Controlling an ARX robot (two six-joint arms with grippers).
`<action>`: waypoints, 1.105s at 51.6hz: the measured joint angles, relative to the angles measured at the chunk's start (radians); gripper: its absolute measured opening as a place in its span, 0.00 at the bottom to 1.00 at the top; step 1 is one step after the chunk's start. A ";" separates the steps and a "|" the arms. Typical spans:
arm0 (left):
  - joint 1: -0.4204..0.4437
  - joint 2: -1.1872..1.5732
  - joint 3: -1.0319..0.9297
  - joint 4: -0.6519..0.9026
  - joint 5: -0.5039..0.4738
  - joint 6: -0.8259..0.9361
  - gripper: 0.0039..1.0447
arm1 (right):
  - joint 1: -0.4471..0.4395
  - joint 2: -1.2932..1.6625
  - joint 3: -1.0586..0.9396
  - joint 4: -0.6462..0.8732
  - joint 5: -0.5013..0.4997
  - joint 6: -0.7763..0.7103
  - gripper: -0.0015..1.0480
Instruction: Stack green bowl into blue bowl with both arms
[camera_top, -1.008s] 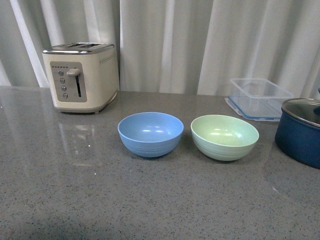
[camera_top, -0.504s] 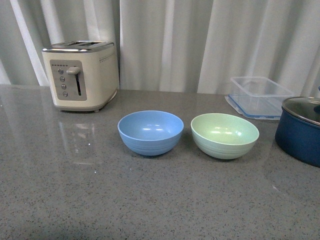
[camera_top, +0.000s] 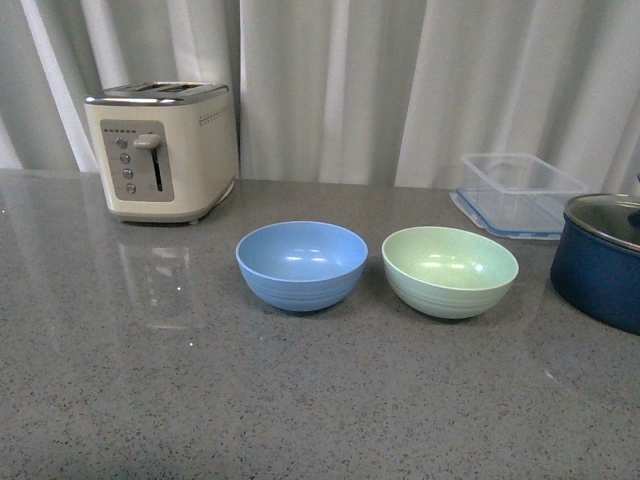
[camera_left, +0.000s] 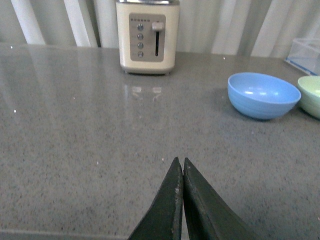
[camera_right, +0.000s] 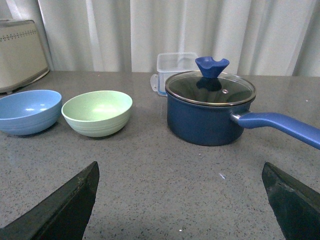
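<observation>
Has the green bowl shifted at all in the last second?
No. In the front view the green bowl keeps the same small gap to the blue bowl and the same spacing from the toaster.

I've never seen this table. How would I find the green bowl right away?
Start at the cream toaster at the back left of the grey counter. Two same-sized bowls sit in front, to its right. The green bowl is the pale mint one, between the light blue bowl and the navy pot.

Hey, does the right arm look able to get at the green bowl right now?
Probably yes: its tool is open, and only bare counter lies between it and the green bowl; the pot stands clear.
</observation>
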 joint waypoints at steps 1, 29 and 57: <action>0.000 -0.021 0.000 -0.028 0.000 0.000 0.03 | 0.000 0.000 0.000 0.000 0.000 0.000 0.90; 0.000 -0.076 0.000 -0.053 0.000 0.000 0.40 | 0.000 0.000 0.000 0.000 0.000 0.000 0.90; 0.000 -0.076 0.000 -0.054 0.000 0.003 0.94 | 0.155 0.629 0.428 -0.010 -0.197 0.137 0.90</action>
